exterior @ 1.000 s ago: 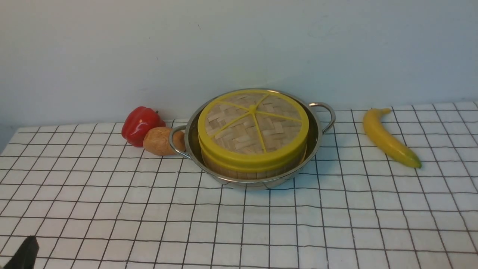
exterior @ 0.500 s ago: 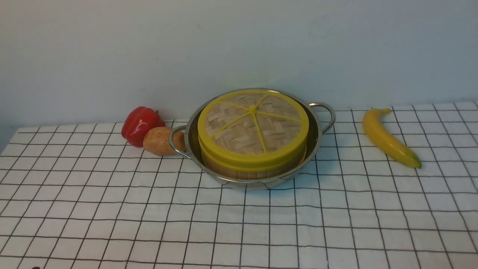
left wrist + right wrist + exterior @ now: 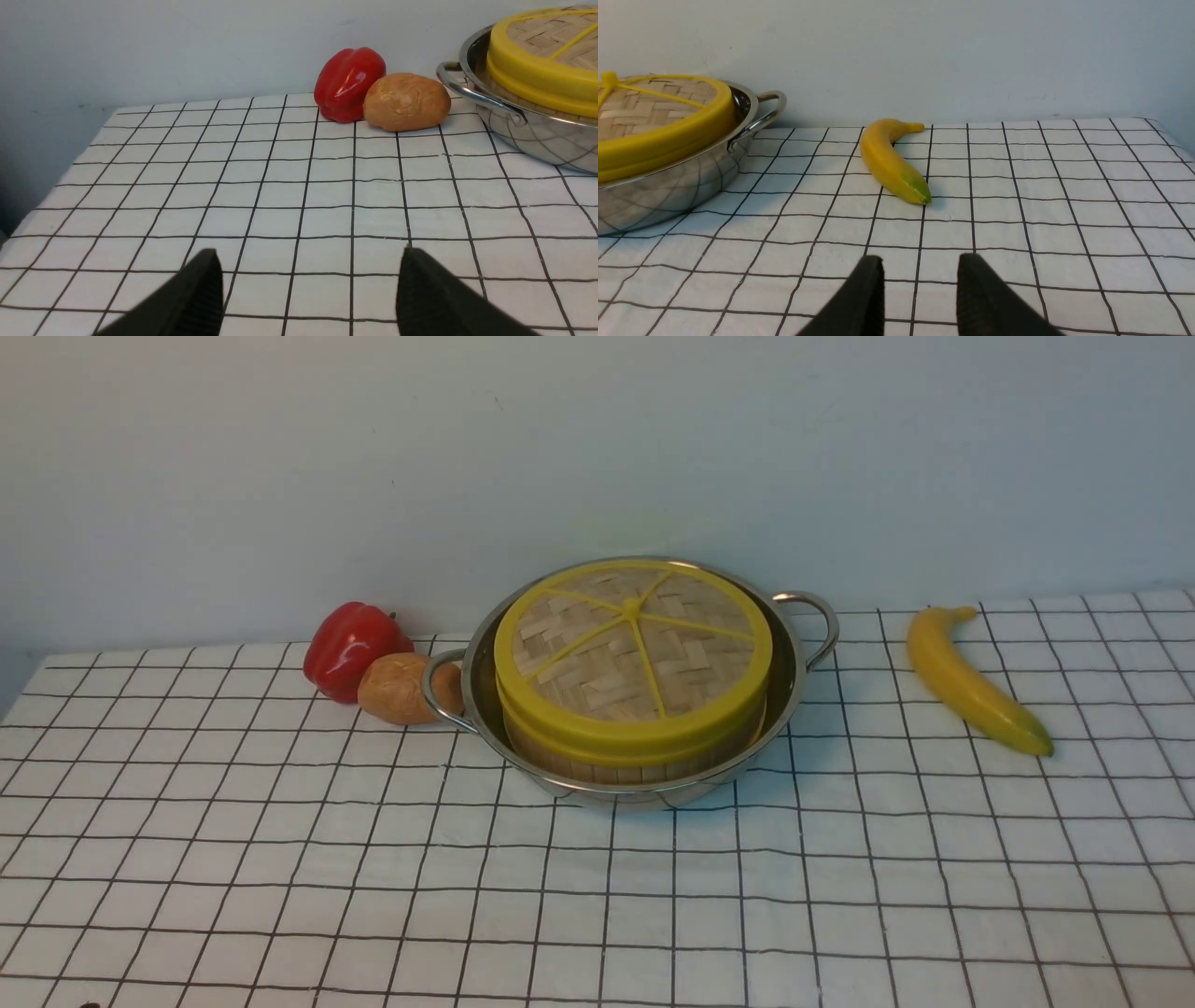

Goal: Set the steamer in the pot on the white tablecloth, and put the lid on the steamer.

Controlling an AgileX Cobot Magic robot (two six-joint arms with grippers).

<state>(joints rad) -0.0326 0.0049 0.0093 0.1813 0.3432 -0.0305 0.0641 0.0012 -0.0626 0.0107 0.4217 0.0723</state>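
The steamer [image 3: 635,761] is sitting inside the pot [image 3: 789,686], wearing the lid [image 3: 633,653], near the far edge of the white tablecloth [image 3: 597,896]. A potato [image 3: 397,688] is touching the pot's left handle, with a red pepper [image 3: 353,647] just beside it. A banana [image 3: 971,679] is lying well apart toward the right edge. The left gripper [image 3: 308,289] is hanging spread wide and empty; the right gripper [image 3: 920,289] is standing partly parted, pinching nothing.

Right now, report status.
Left gripper open, right gripper part open, both empty. Lid on steamer in pot. Nothing blocking.
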